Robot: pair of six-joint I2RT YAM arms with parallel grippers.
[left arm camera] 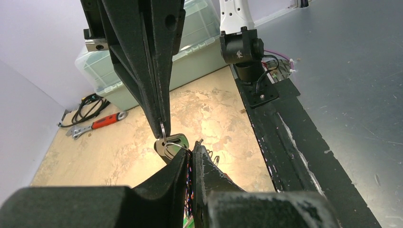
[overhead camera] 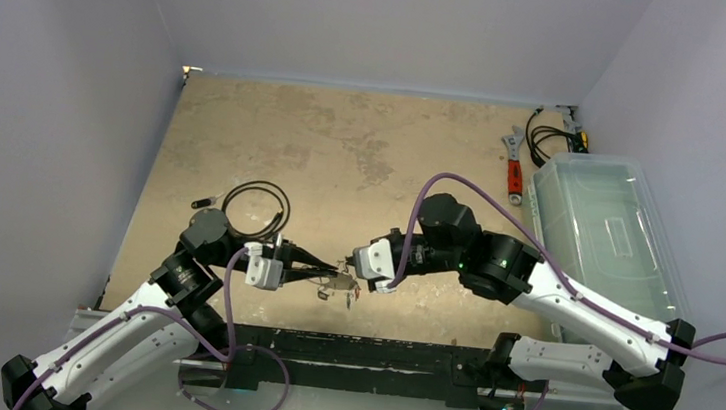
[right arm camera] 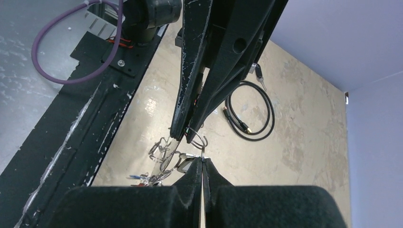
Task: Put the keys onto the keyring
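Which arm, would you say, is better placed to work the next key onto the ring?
Right, probably: the left gripper is shut on the ring, steadying it, with the right gripper right beside it.

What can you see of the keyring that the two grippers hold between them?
The keyring is a thin silvery wire loop, metal by its look, held in the air above the table. The left gripper pinches one side and the right gripper the other, both shut on it. Silvery keys hang close under it in a cluster; whether they are threaded on it I cannot tell.
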